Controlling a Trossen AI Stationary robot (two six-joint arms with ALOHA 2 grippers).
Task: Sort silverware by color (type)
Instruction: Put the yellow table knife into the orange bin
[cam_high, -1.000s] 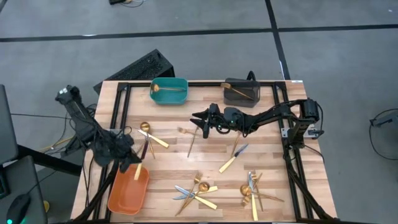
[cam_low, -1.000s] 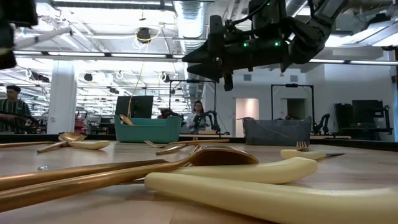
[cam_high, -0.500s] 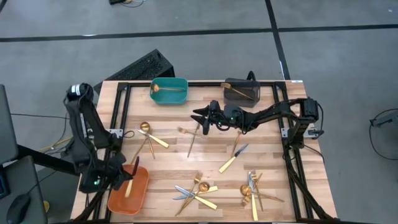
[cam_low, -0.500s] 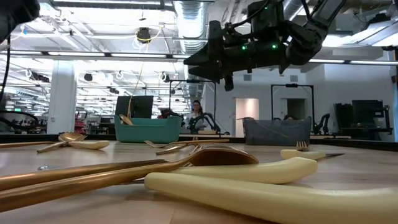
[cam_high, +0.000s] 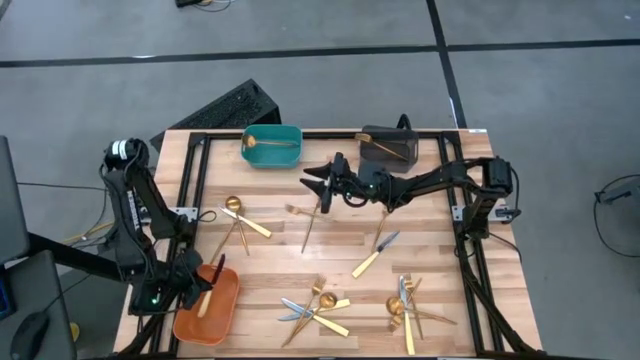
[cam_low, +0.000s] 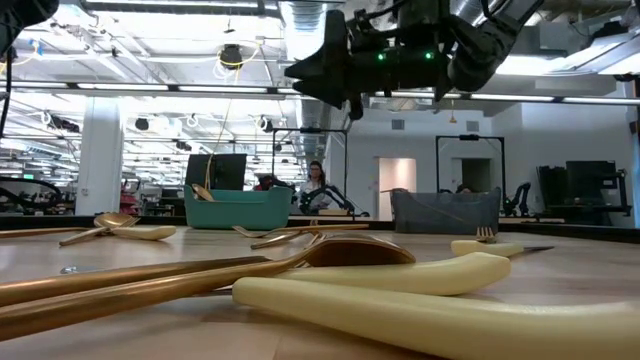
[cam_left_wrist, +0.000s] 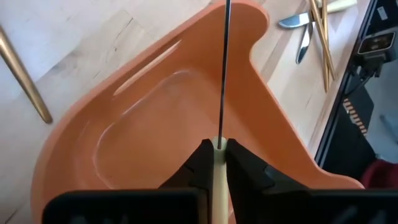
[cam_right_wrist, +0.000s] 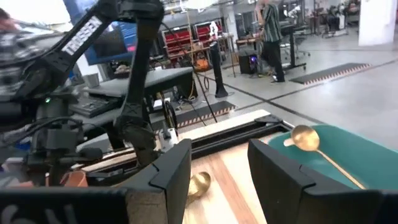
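Our left claw (cam_left_wrist: 216, 163) is clamped on a knife (cam_left_wrist: 222, 81), now lowered into the orange bin (cam_high: 205, 312) since a second ago, so the drop looks close; right claw (cam_high: 318, 181), fingers apart and empty, has risen above the tabletop (cam_high: 440, 250)

Two dark, slender multi-joint arms. Left arm (cam_high: 135, 215): black links, white cap at the upper joint, small green light near the wrist. Right arm (cam_high: 430, 182): black links, green lights underneath. White "TROSSEN" lettering on one link. Flat black fingers (cam_left_wrist: 202, 163).
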